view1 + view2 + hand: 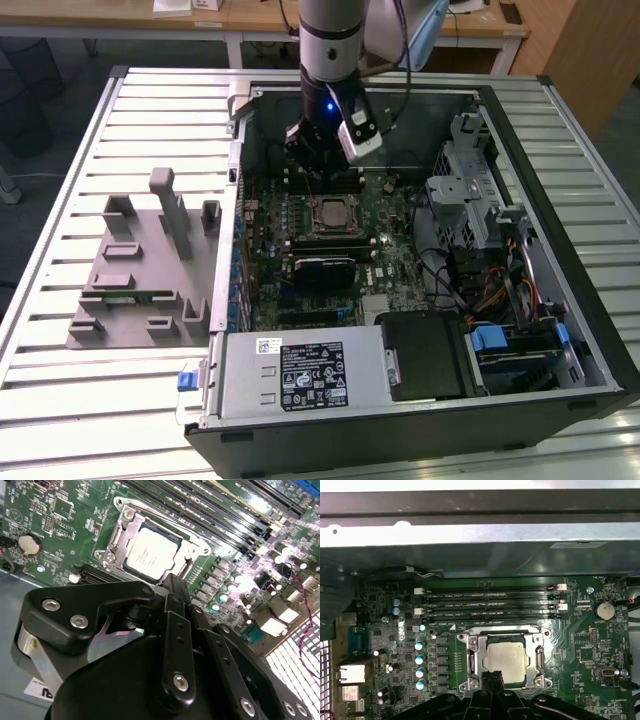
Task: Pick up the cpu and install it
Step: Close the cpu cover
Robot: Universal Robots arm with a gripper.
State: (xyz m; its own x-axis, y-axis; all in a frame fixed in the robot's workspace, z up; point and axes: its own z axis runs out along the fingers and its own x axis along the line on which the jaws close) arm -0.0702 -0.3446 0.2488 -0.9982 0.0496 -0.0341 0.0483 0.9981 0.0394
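The cpu (330, 213) is a pale silver square lying flat in its metal-framed socket on the green motherboard (385, 255) inside the open computer case. In both wrist views the cpu (149, 551) (506, 659) sits level inside the socket frame. My gripper (314, 168) hangs just above the board, on the far side of the socket, over the memory slots. Its black fingers (175, 586) come together in a narrow tip right at the socket's edge, shut with nothing between them. That tip (492, 676) is beside the cpu and apart from it.
Several empty memory slots (490, 605) run beside the socket. A black heatsink block (325, 268) lies on the board nearer the camera. At the exterior view's left, a grey fixture (140, 290) holds a green memory stick (148, 295). The power supply (300, 372) and drive cage (465, 185) line the case.
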